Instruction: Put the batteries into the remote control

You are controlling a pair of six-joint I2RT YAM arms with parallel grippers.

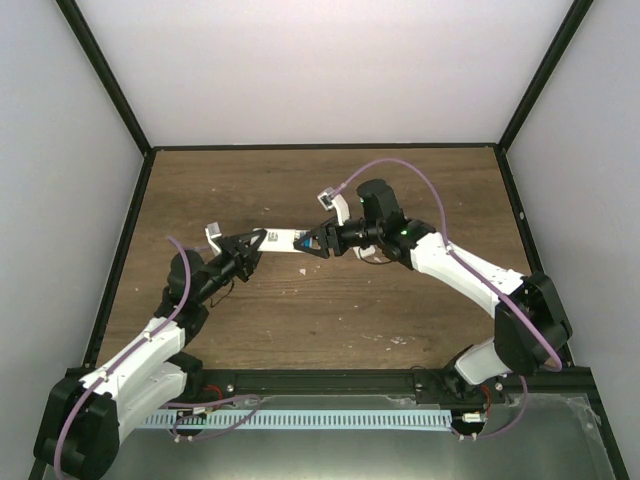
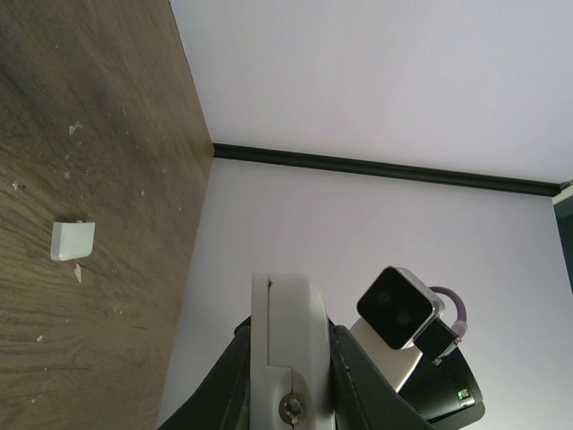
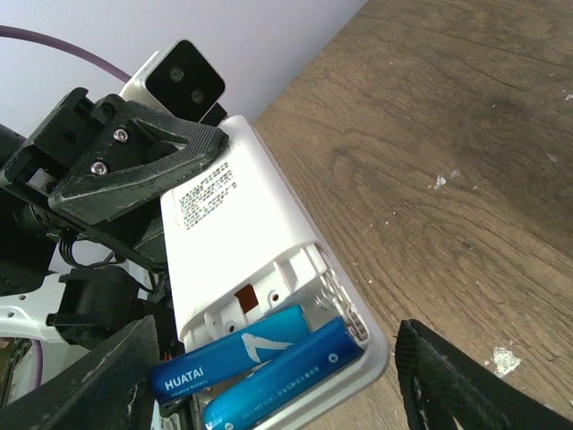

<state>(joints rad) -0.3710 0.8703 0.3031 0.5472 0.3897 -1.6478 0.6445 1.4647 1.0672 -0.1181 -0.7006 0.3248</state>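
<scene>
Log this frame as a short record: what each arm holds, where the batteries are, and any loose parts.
left end effector: shut on one end of the remote, holding it off the table
right end effector: at the remote's other end, one finger on each side; grip unclear
batteries: two blue ones side by side in the open compartment; whether fully seated is unclear
cover: off, lying on the table apart from the remote

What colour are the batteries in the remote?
The batteries are bright blue with white lettering; the right wrist view shows them best.
</scene>
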